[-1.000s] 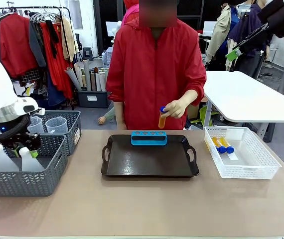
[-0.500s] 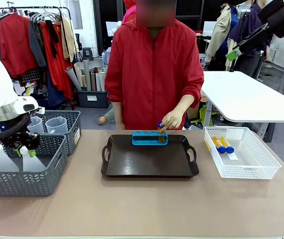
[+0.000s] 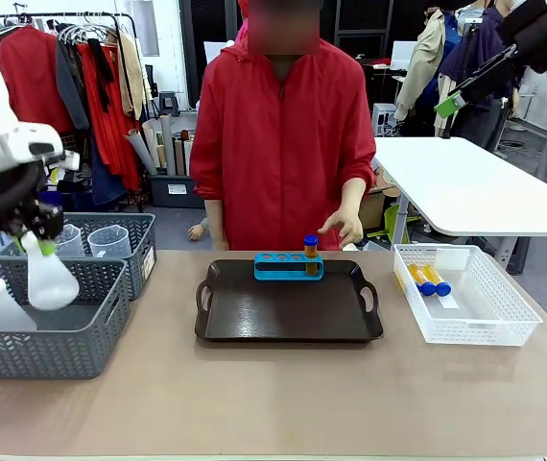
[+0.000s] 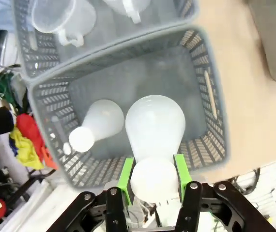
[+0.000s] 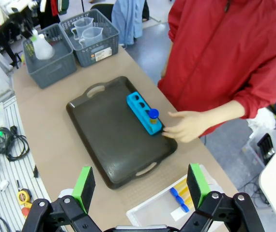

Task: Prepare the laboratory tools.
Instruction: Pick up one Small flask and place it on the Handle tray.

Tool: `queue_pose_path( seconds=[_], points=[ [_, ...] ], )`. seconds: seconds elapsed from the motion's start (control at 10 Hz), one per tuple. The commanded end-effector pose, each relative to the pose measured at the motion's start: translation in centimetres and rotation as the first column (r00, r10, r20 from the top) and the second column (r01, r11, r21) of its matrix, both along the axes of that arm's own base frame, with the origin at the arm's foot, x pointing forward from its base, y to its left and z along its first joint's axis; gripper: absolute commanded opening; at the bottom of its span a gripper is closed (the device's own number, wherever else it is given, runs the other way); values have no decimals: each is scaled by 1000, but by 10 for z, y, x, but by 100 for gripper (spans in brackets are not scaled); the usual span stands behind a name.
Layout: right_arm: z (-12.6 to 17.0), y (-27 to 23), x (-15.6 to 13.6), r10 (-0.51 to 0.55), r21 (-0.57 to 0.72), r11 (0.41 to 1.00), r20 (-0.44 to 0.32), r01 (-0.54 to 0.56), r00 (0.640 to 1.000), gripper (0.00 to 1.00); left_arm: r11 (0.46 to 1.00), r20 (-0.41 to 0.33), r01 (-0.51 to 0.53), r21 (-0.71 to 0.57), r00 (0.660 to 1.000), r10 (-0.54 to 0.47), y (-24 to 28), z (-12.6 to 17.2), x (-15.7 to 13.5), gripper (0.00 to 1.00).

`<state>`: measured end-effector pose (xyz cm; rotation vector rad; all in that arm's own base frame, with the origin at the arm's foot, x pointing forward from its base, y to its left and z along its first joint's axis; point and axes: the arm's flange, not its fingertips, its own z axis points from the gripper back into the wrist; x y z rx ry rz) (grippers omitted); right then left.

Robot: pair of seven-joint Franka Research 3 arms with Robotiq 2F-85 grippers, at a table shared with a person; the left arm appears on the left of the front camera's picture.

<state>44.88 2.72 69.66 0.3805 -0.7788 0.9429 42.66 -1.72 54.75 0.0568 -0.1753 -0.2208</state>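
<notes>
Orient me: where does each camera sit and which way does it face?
Front view: robot's side, facing across the table at the person; left end effector holds a conical flask over the grey basket.
Left wrist view: above that basket, looking down along its pads at the flask.
Right wrist view: high up, looking down on the tray and person's hand; right end effector open.
Shared: front and right wrist both show the blue rack with one tube.

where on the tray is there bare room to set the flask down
The tray is bare from the blue rack forward to its near rim, between the handles. The tabletop in front of the tray is free. Crowded: the tray's far edge, with the rack, an orange tube and the person's hand behind.
</notes>
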Motion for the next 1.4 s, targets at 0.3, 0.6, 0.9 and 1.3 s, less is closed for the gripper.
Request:
queue_pose_path(
  seconds=[0.3,0.6,0.9,1.3],
  points=[
    [0,0,0,11,9,1000,4,-11,1000,100,991,86,130,44,987,-133,-37,123,-19,0],
    [0,0,0,11,9,1000,4,-11,1000,100,972,146,222,75,962,-231,-67,184,-37,0],
    [0,0,0,11,9,1000,4,-11,1000,100,964,182,250,91,948,-263,-77,211,-42,0],
    [0,0,0,11,9,1000,4,-11,1000,100,968,183,241,70,951,-250,-80,209,-46,0]
  ],
)
